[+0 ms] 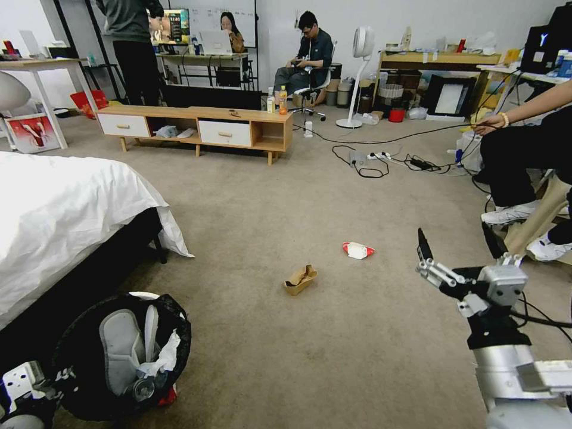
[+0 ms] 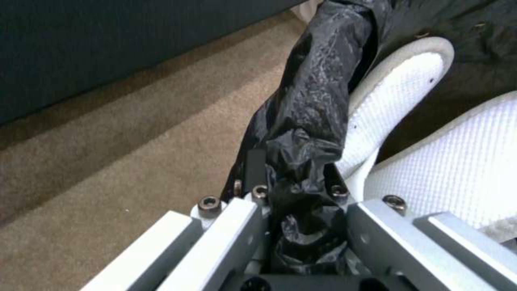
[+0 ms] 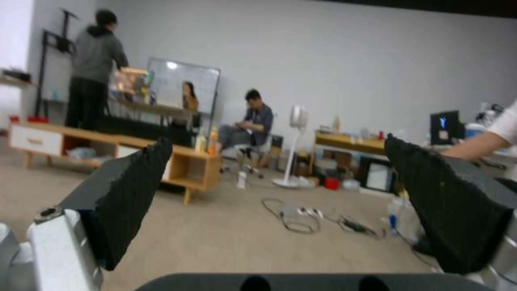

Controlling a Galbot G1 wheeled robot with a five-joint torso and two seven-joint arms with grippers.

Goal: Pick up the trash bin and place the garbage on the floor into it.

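Two bits of garbage lie out on the open floor (image 1: 333, 369): a tan folded cardboard (image 1: 300, 279) near the middle of the carpet, and a red-and-white packet (image 1: 358, 250) a little beyond it toward the right, the two near each other but apart. The bin (image 1: 122, 357) is low at the near left, just beside the foot of the bed (image 1: 65, 208), tipped so its mouth faces up and outward. Inside it I can see the grey flap (image 1: 122, 348), a white tissue (image 1: 168, 356), a clear bottle (image 1: 143, 388) and a scrap of red at the lower rim. The left gripper (image 2: 301, 210) is clamped on the bin's edge, with the black bag (image 2: 312, 109) bunched between its fingers and a white padded piece in the bin just beside them. The right gripper (image 1: 457, 244) is raised at the right, clear of the carpet, its black pads (image 3: 135, 190) spread wide with nothing between them, pointing toward the low wooden cabinet (image 1: 196, 128) across the room.
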